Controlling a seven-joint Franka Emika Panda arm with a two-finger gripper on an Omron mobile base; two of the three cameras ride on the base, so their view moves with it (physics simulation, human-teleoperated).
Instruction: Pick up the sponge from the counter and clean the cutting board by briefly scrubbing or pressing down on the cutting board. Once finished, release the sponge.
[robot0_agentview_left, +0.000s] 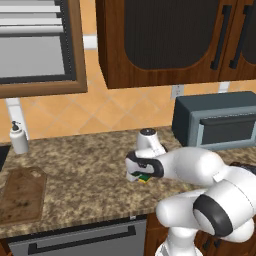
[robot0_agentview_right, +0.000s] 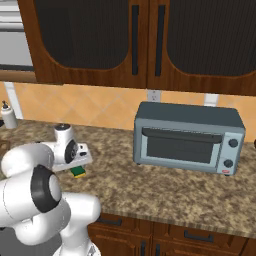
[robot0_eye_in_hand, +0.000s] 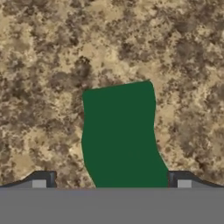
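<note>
1. Spread wide, the gripper (robot0_eye_in_hand: 111, 186) is seen poised directly over the sponge (robot0_eye_in_hand: 120, 138), nothing held.
2. Sponge is laid flat on the counter (robot0_agentview_left: 85, 170), well apart from the cutting board (robot0_agentview_left: 22, 195).

The arm (robot0_agentview_left: 200, 175) rose from the base, bent at the elbow and reached out toward nine o'clock in the left base view, wrist turned down. The gripper (robot0_eye_in_hand: 111, 181) pointed straight down, jaws spread wide, one fingertip (robot0_eye_in_hand: 41, 180) at seven o'clock and the other at five in the hand view, nothing clamped between them.
</note>
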